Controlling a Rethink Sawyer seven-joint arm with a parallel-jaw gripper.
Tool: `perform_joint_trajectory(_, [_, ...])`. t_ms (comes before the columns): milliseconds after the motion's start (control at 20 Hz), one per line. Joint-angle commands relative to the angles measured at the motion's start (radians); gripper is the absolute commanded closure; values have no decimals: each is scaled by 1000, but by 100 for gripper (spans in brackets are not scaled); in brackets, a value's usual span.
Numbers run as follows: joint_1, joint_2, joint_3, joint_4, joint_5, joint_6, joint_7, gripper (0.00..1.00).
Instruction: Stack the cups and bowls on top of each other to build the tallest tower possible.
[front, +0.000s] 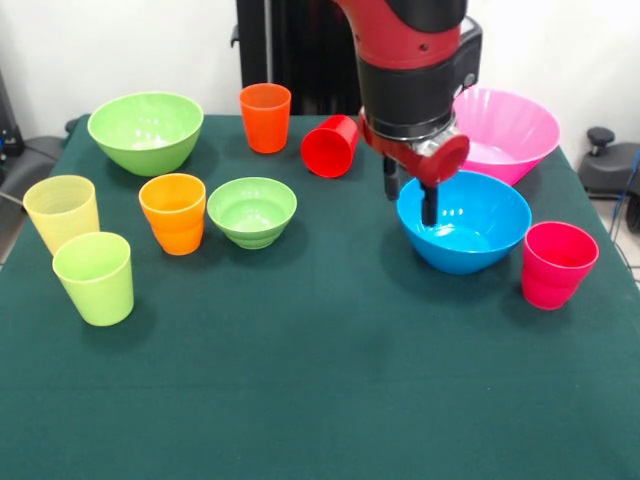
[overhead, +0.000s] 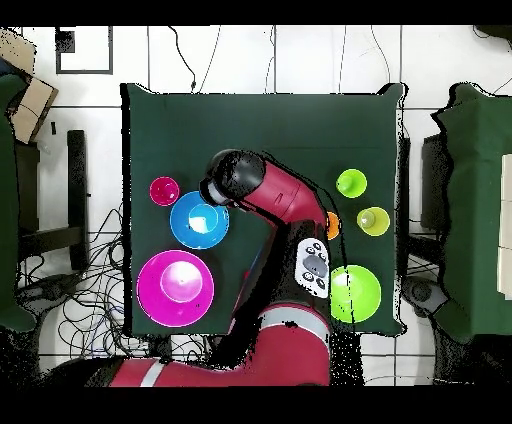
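Blue bowl (front: 464, 222) right of centre looks light, stiff, slick plastic w/ thin rim, prob best pinched there; gripper (front: 410, 192) spread, holding nothing, at its left edge

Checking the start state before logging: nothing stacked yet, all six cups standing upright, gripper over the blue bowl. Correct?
Not quite. The front view shows the red cup lying on its side near the pink bowl; the other five stand upright. Nothing is stacked, and the gripper is over the blue bowl.
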Motion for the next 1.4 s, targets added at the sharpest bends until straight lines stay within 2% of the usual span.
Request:
perform_joint_trajectory(50, [-48,-68,171,120,-102,-72,-165,0])
perform_joint_trajectory(300, [-92,-111,218,169,-152,-57,-213,0])
perform_joint_trajectory(500, [-118,-126,244,180,-217,-30,-240,0])
perform_joint_trajectory(750, [-164,-111,282,147,-316,-4,-279,0])
perform_joint_trajectory(1050, [-236,-107,365,135,-420,24,-340,0])
perform_joint_trajectory(1400, [-268,-68,444,84,-505,38,-327,0])
